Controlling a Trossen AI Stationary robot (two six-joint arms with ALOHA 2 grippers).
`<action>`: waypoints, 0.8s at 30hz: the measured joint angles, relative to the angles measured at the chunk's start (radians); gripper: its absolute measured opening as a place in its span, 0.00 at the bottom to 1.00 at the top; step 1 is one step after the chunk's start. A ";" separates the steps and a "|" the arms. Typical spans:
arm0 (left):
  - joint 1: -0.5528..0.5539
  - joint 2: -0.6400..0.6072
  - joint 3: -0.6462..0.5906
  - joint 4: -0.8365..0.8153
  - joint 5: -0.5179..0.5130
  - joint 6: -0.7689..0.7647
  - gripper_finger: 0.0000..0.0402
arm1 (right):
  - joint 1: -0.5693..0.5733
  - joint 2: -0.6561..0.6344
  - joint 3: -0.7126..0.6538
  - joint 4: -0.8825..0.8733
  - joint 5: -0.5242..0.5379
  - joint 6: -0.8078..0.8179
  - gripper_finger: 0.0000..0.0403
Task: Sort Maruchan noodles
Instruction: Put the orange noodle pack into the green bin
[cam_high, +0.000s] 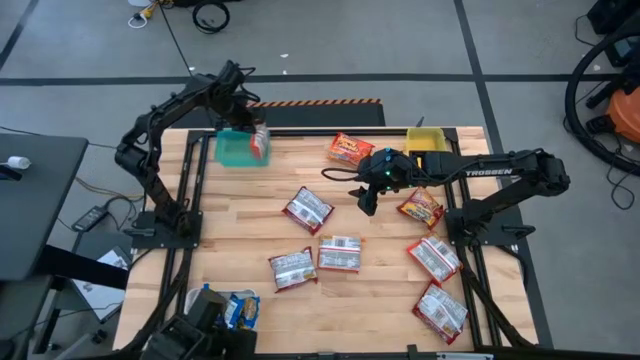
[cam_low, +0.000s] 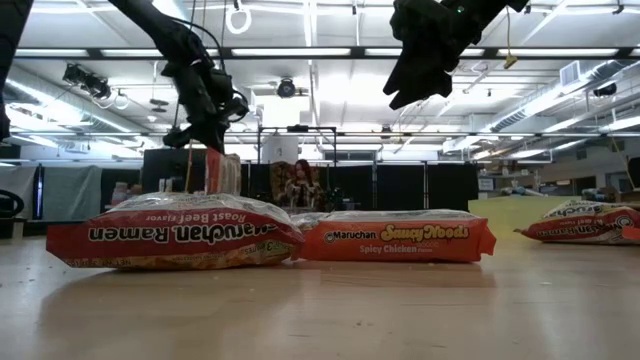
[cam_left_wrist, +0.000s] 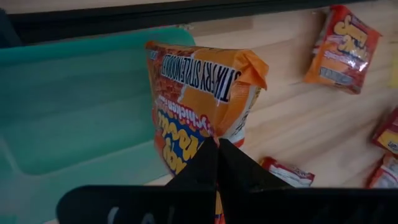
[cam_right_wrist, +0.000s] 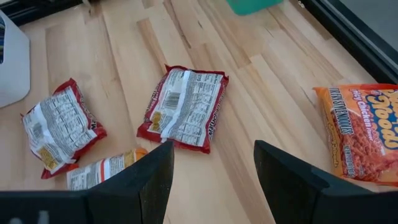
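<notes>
My left gripper is at the table's far left, over the right rim of the teal tray, shut on an orange noodle packet. My right gripper hangs open above the middle of the table, high up in the low view. A red-and-white packet lies flat below and ahead of its fingers. Several more packets lie flat on the wood, among them an orange one at the far edge and a red-and-white one. My left gripper pinches the orange packet between its two fingers at one end's edge, coming from above and pointing down. The packet hangs upright below the fingers over the teal tray's right side. Nearer packets hide its lower end in the low view.
A yellow tray stands at the far edge, right of centre. A white tray with blue-and-yellow packets sits at the near left corner. Packets lie along the right side, three more near the middle.
</notes>
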 joint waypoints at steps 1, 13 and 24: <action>0.000 0.000 0.000 -0.002 -0.002 -0.002 0.01 | 0.000 0.000 0.000 0.000 0.000 0.000 0.56; -0.002 0.000 0.000 -0.022 -0.158 0.000 0.15 | 0.000 0.000 0.000 0.000 0.006 -0.008 0.56; 0.006 -0.051 0.000 -0.071 -0.142 0.109 0.16 | 0.000 0.000 0.000 0.000 0.050 -0.033 0.56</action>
